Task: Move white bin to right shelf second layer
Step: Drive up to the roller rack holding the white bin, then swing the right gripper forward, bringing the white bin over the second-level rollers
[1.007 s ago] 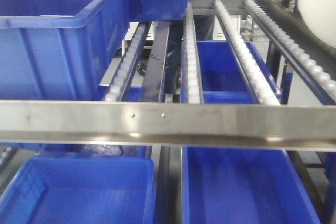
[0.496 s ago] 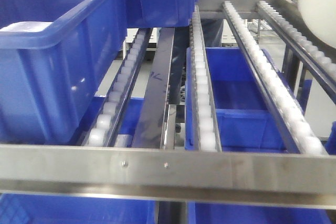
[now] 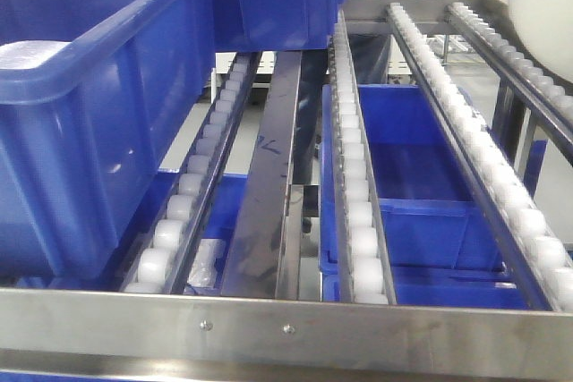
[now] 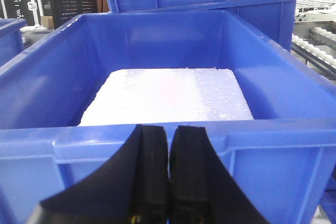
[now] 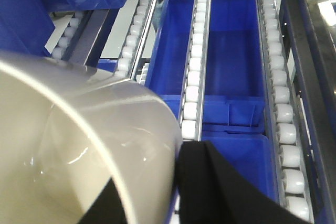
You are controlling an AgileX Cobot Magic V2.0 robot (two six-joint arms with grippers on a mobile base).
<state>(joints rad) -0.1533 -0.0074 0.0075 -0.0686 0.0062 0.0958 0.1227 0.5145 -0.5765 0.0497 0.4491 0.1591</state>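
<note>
Right wrist view shows the right tool (image 5: 176, 195) clamped on the white bin's (image 5: 79, 150) wall at four o'clock, carried above the right shelf second layer (image 5: 195, 66); lowering onto its rollers seems next, left tool (image 4: 169, 169) pinched empty.

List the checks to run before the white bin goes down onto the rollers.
1. Right claw clamped on the white bin wall: ok.
2. Right-hand roller rails of the right shelf second layer bare: ok.
3. Blue crate sits on the left rails, apart from those rails: ok.
4. Bin lined up over the rails: cannot tell, since only its edge shows at the front view's top right.
5. Left claw shut and empty, facing the crate: ok.
</note>
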